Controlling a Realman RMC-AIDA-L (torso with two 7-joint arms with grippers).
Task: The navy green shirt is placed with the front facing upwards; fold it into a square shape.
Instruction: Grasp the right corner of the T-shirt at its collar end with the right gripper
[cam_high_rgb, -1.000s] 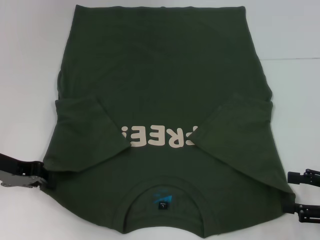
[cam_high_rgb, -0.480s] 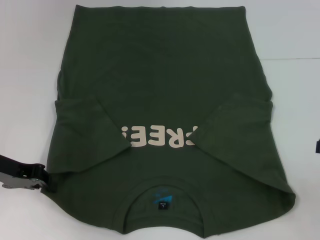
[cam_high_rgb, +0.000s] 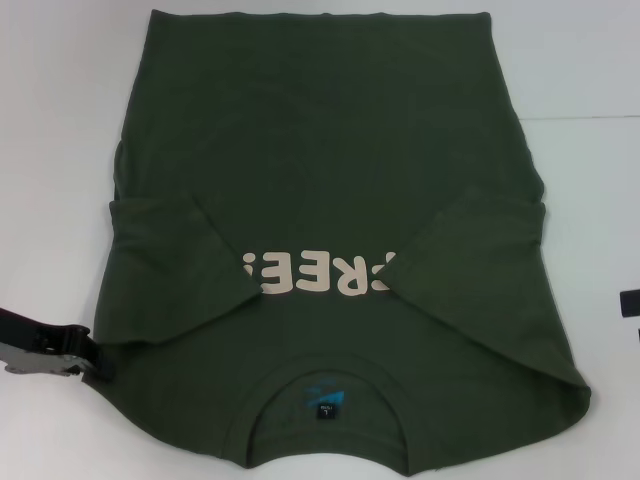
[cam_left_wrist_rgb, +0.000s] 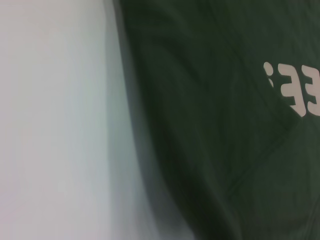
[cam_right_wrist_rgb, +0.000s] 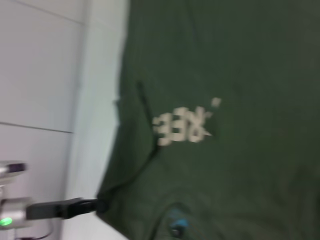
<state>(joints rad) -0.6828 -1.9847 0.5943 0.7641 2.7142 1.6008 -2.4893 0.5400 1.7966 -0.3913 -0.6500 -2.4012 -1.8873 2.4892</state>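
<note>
One navy green shirt (cam_high_rgb: 330, 200) lies flat in the middle of my white desk (cam_high_rgb: 60, 150), front up, its collar toward the near edge and its hem toward the far edge. The cloth is a matte, soft dark olive cotton with shallow creases. Both short sleeves are folded inward over the chest, making two slanted triangular flaps that hide the ends of the cream print (cam_high_rgb: 320, 275); only four letters and a mark show between them. The round ribbed collar (cam_high_rgb: 325, 385) curves along the near edge, with one small black label and a blue print (cam_high_rgb: 325, 400) inside it.

My left hand (cam_high_rgb: 98, 358) reaches in low and level from the near left corner of the desk, black and silver, its tip pinching the shirt's left shoulder edge; it is nearly shut. My right hand (cam_high_rgb: 630, 303) shows only as a dark sliver at the right edge of the desk, well apart from the shirt, and it is open.
</note>
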